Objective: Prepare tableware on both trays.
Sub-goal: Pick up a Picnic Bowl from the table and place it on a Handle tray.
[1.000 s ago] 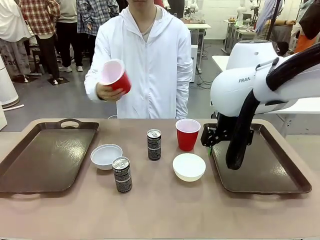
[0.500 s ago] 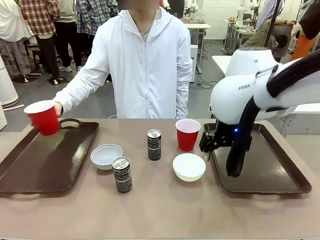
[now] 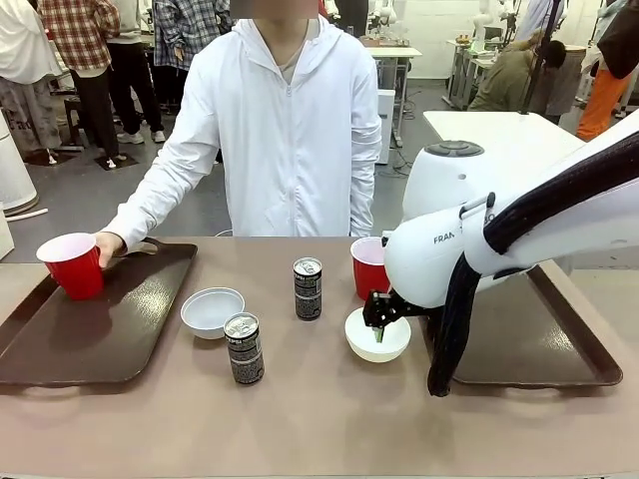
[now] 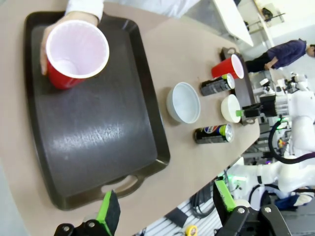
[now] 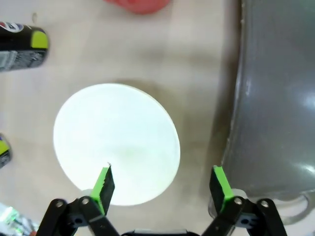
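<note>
Right gripper (image 5: 161,173), jaws apart, straight down over white bowl (image 5: 116,132) beside tray (image 5: 275,98)

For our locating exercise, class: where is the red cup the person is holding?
In the front view, that red cup is at the far left corner of the left tray, the person's hand against it.

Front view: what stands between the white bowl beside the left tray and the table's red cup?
An upright dark can, between that bowl and cup, in the front view.
</note>
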`<state>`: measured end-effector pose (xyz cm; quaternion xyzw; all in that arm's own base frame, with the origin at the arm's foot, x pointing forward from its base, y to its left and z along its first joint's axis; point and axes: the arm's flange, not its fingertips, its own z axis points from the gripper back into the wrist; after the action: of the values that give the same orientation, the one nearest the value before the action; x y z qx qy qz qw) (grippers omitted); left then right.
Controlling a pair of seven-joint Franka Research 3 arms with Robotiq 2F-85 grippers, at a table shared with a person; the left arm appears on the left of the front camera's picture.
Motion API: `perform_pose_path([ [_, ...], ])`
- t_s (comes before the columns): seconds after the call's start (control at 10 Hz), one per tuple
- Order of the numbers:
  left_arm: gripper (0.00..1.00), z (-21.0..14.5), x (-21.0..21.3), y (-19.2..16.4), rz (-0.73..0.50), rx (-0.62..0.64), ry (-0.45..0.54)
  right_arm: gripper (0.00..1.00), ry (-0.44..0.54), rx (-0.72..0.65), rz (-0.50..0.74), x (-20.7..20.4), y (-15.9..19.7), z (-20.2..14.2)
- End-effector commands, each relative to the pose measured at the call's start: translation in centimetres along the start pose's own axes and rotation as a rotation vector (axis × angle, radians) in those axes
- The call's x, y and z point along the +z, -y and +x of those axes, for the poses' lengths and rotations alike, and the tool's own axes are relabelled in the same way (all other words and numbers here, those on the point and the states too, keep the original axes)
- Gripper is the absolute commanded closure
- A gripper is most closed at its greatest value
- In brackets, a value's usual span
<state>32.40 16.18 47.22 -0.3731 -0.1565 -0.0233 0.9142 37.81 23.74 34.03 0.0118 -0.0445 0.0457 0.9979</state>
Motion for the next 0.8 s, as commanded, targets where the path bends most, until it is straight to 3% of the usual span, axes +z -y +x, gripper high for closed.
perform_pose_path([
  [0.0, 0.0, 0.1, -0.1, 0.1, -0.014, 0.006, 0.012, 0.07, 0.015, -0.007, -0.029, -1.0, -1.0, 0.6],
  [0.1, 0.0, 0.1, -0.1, 0.1, -0.014, 0.006, 0.012, 0.57, 0.003, -0.009, -0.029, -1.1, -1.0, 1.0],
  [0.2, 0.0, 0.1, -0.1, 0.1, -0.014, 0.006, 0.012, 0.65, 0.002, -0.012, -0.026, -1.0, -1.0, 1.0],
  [0.3, 0.0, 0.1, -0.1, 0.1, -0.014, 0.006, 0.012, 1.0, 0.003, -0.015, -0.018, -0.8, -0.9, 1.0],
  [0.5, 0.0, 0.1, -0.1, 0.1, -0.014, 0.006, 0.012, 1.0, 0.021, -0.026, 0.015, 0.1, -0.7, 1.1],
  [0.6, 0.0, 0.1, -0.1, 0.1, -0.014, 0.006, 0.012, 0.86, 0.03, -0.03, 0.028, 0.4, -0.5, 1.2],
  [0.7, 0.0, 0.1, -0.1, 0.1, -0.014, 0.006, 0.012, 0.97, 0.034, -0.037, 0.037, 0.5, -0.4, 1.3],
])
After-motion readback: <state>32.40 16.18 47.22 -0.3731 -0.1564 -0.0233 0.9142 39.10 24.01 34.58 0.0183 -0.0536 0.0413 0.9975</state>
